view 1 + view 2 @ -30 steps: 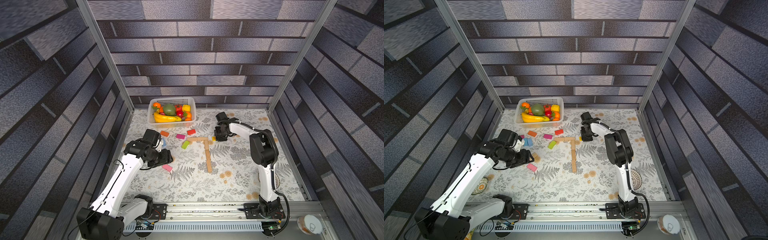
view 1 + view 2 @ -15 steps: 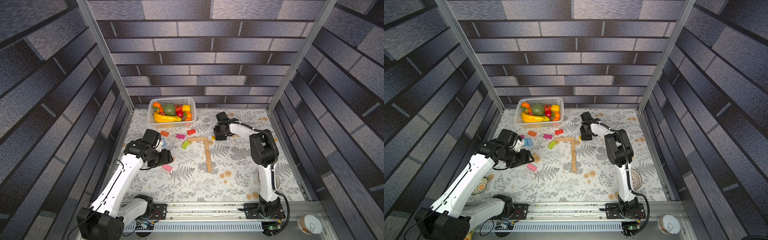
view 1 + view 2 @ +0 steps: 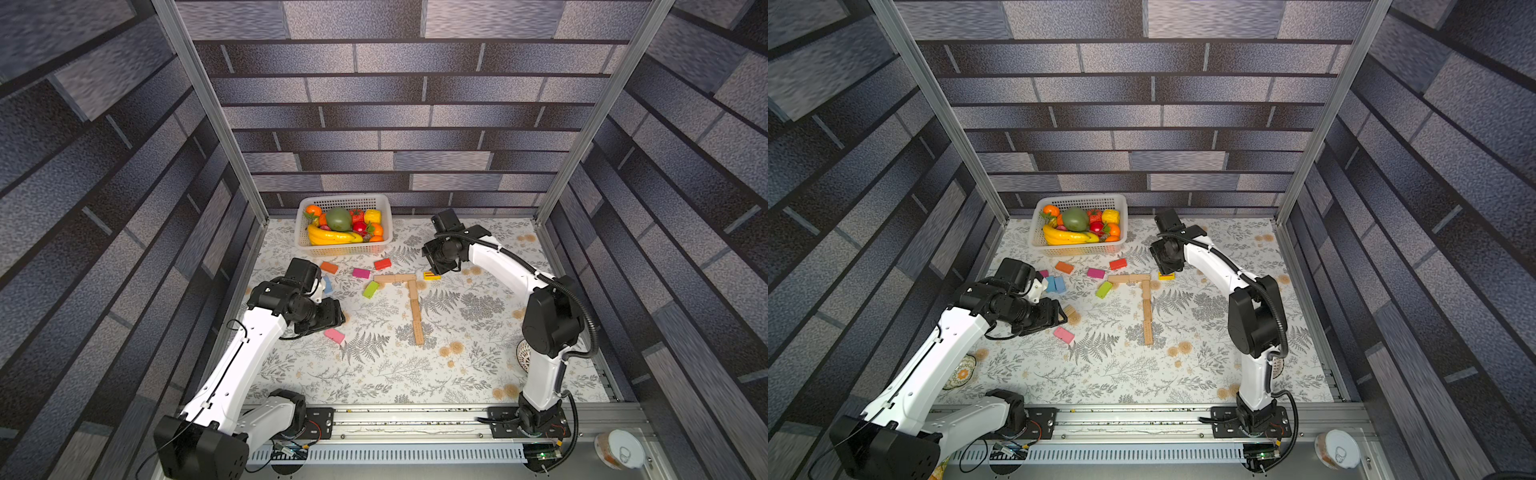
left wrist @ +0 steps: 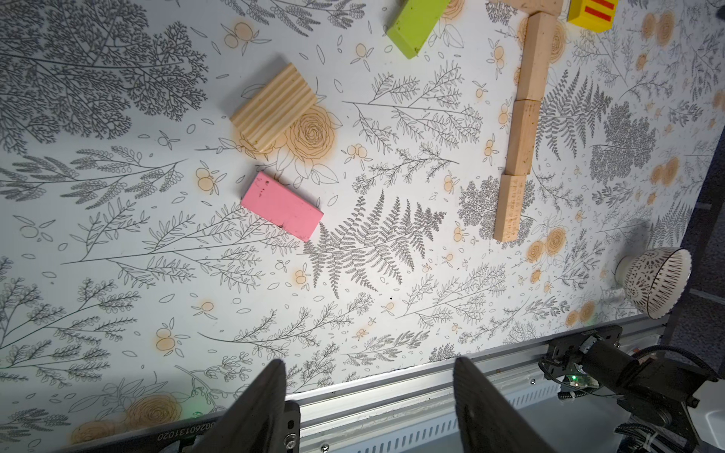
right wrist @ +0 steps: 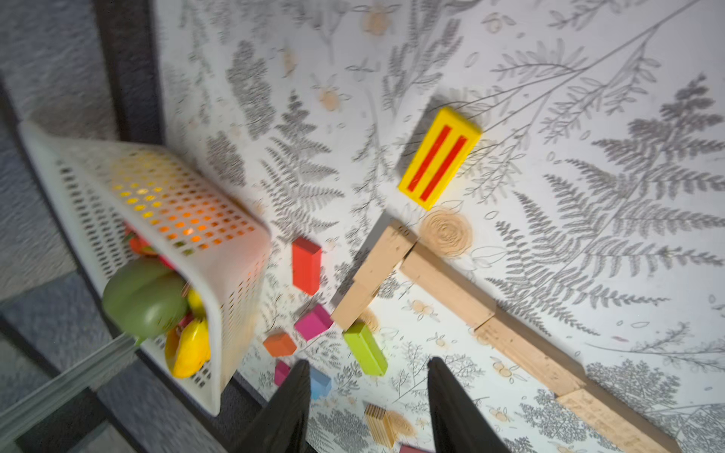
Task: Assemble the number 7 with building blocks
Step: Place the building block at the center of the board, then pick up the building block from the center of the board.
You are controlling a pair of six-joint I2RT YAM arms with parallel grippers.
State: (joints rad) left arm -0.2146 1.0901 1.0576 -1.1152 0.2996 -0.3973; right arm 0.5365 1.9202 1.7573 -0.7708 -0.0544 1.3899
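Hovering with left claw [image 4: 368, 362] parted and empty near the pink block [image 4: 281, 206], right claw [image 5: 368, 362] likewise parted and empty by the yellow striped block [image 5: 439, 157], just beside the bar of the wooden number 7 [image 3: 414, 307].

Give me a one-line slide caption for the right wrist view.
Right gripper, open and empty, facing the tan-block 7; yellow red-striped block beside its corner.
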